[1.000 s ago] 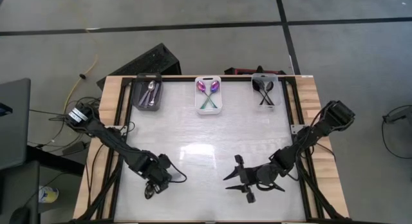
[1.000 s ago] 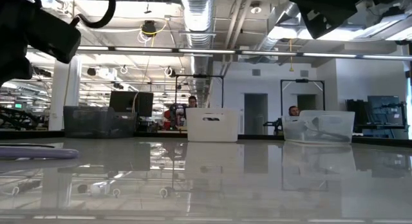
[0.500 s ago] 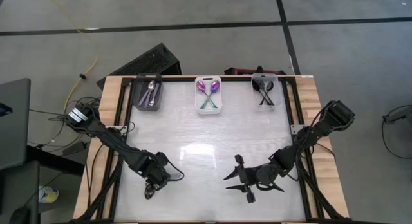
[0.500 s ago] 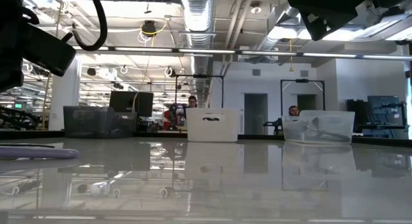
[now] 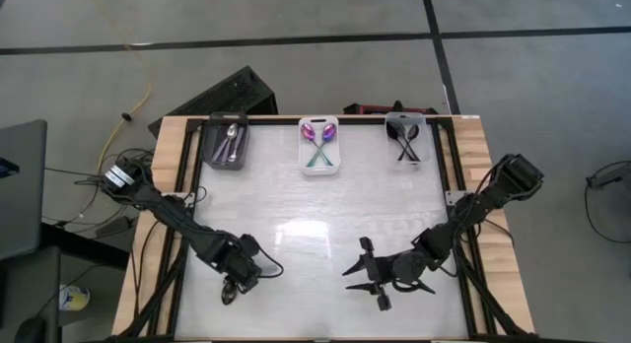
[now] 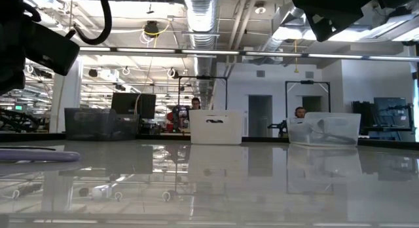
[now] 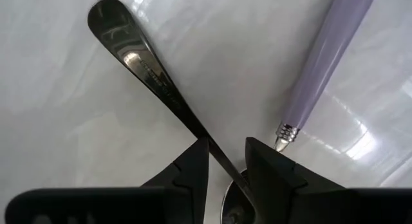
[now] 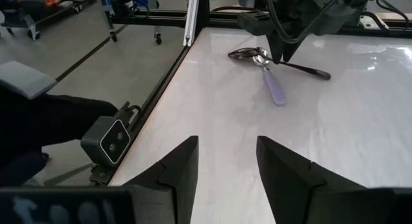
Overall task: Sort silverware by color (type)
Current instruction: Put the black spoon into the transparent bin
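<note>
- high view: we see the left gripper [image 5: 233, 284] low at the near left of the table [image 5: 315, 215], and the right gripper [image 5: 367, 273] near the table's near middle with its fingers spread wide and nothing between them. along the far edge stand three bins: the left bin [image 5: 228, 144] with silver spoons [image 5: 231, 142], the middle bin [image 5: 320, 146] with purple spoons [image 5: 320, 136], the right bin [image 5: 408, 139] with black spoons [image 5: 408, 141].
- low view: we see the three bins in a row across the far edge of the table, and a lilac handle [image 6: 39, 155] lying flat at the near left. two people show in the room beyond.
- left wrist view: we see the left fingers [image 7: 193, 169] close on either side of the thin handle of a black spoon [image 7: 138, 60] that lies flat on the table; whether they already pinch it we cannot tell. the lilac handle [image 7: 328, 63] lies just beside it, apart from the fingers.
- right wrist view: we see the right fingers [image 8: 177, 166] apart and holding nothing, and farther off the left gripper [image 8: 282, 53] down over the black spoon [image 8: 302, 69], with the lilac handle [image 8: 274, 89] next to it.
</note>
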You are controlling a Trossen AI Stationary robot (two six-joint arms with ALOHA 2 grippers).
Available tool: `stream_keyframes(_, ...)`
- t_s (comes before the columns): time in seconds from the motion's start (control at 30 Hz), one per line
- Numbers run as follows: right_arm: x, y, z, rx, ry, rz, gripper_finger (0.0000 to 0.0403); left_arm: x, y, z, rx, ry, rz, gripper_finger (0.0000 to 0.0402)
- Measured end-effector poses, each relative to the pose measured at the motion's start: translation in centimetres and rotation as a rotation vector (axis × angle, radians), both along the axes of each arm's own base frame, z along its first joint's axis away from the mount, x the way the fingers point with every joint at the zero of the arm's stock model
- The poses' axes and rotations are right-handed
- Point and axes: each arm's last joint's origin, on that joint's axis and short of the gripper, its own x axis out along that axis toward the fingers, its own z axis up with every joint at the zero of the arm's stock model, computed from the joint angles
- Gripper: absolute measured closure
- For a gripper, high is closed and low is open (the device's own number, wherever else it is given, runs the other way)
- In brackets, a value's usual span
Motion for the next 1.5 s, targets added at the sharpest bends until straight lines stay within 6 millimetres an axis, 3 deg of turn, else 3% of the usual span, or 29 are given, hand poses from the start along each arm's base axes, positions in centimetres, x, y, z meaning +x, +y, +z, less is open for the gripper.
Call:
stream_keyframes(1.03,0.0,-0.01,-0.01,-0.008,-0.001,0.003,0.0223,-0.27,0.16,-0.04,0.039,0.012,-0.04,0.0314)
stream_keyframes(1.5,0.0,0.0,-0.01,-0.008,0.0,0.003,0.0223,-0.4,-0.62,-0.43,0.044,-0.003,0.037,0.0314)
